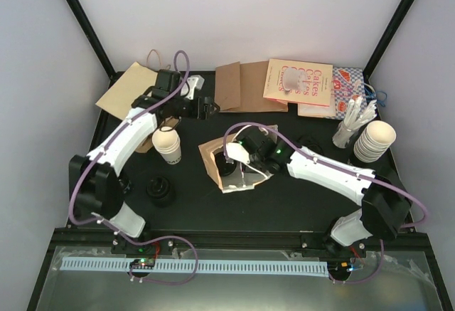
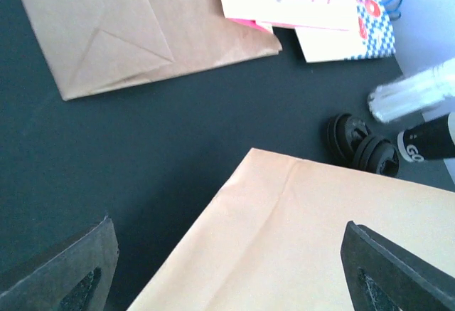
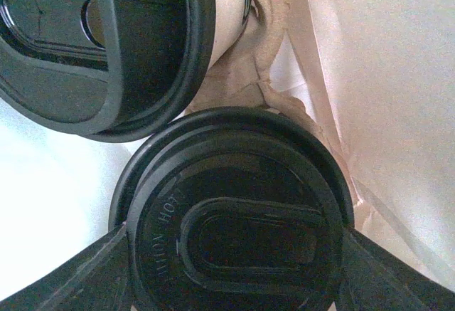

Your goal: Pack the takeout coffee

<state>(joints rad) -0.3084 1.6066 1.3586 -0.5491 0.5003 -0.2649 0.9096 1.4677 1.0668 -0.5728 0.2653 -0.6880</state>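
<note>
Black table [image 1: 195,208] | right claw [image 3: 231,282] grips takeout coffee [image 3: 234,211] (in bag [image 1: 212,156]); left claw [image 2: 227,254] hovers spread

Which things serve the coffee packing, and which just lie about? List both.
Job: lidded cup in the right tool, second lidded cup, open bag around both.
Lying about: white cup stack, loose black lids, patterned bags, flat brown bags.

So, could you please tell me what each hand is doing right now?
Left hand: open, empty, over a tan paper bag.
Right hand: closed on a black-lidded coffee cup.
</note>
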